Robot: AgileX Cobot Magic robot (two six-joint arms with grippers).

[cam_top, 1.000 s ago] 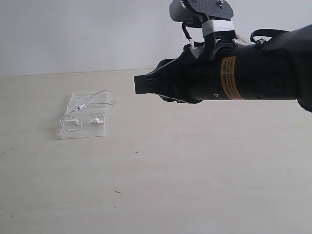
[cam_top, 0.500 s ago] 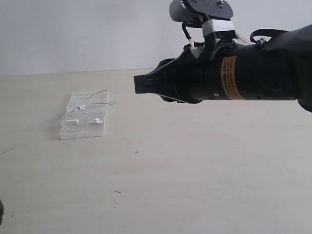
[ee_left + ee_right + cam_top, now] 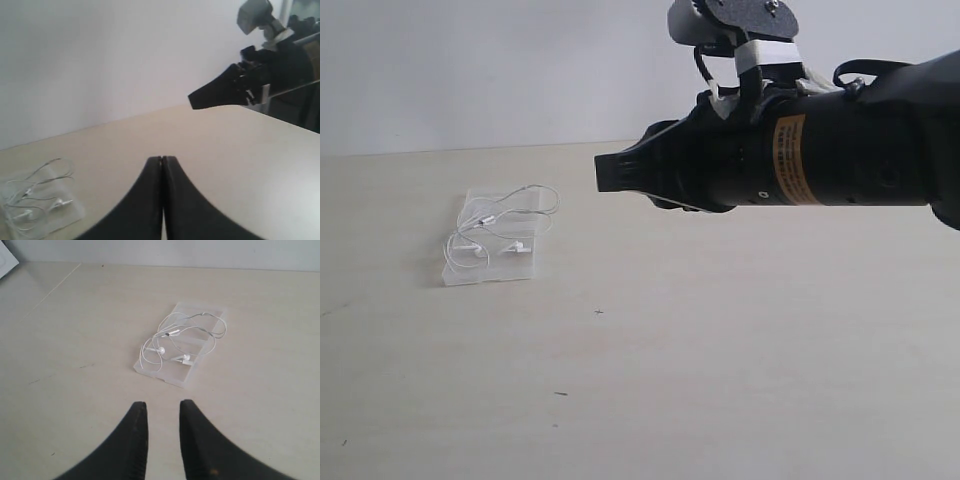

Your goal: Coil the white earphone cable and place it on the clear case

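Note:
The white earphone cable (image 3: 490, 217) lies in loose loops on top of the clear case (image 3: 505, 268), which rests flat on the table at the left. In the right wrist view the cable (image 3: 172, 332) and case (image 3: 170, 377) sit ahead of my right gripper (image 3: 163, 405), whose fingers stand apart with nothing between them. That gripper (image 3: 603, 172) hovers above the table, to the right of the case and well clear of it. My left gripper (image 3: 163, 159) is shut and empty. The cable (image 3: 59, 202) and case (image 3: 75, 215) lie off to its side.
The pale table (image 3: 720, 350) carries only a few small dark specks. A white wall (image 3: 470, 70) stands behind it. The thick black right arm (image 3: 820, 160) fills the upper right of the exterior view. The right gripper (image 3: 205, 97) also shows in the left wrist view.
A dark shape at the bottom-left corner of the exterior view half a second ago is gone. The right arm, cable and case have not moved.

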